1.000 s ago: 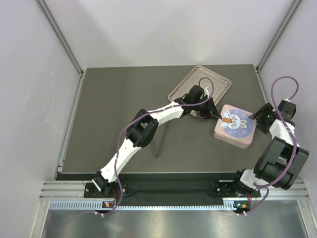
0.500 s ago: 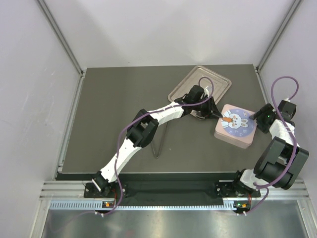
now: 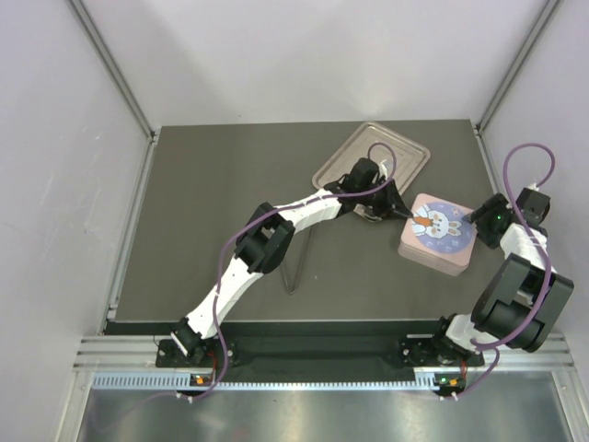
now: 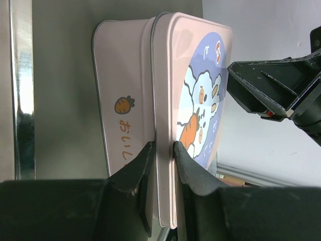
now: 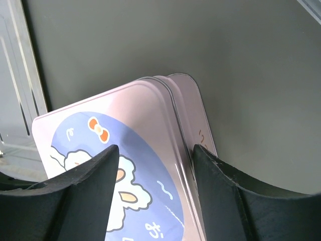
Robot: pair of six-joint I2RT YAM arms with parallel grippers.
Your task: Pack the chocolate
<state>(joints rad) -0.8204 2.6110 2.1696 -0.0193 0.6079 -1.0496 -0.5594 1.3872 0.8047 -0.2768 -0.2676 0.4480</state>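
Observation:
No chocolate shows in any view. The pink square box with a bunny lid lies at the right of the table. My left gripper is at its left edge, shut on the rim of the lid; one finger is against the box wall, the other on the lid top. In the left wrist view my left gripper pinches that rim. My right gripper is open at the box's right edge. In the right wrist view my right gripper straddles the lid edge, one finger over the lid, one beside the wall.
A silver metal tray lies at the back, behind the left wrist; its edge shows in the right wrist view. A thin bent metal piece lies mid-table under the left arm. Cage posts and walls stand close on both sides.

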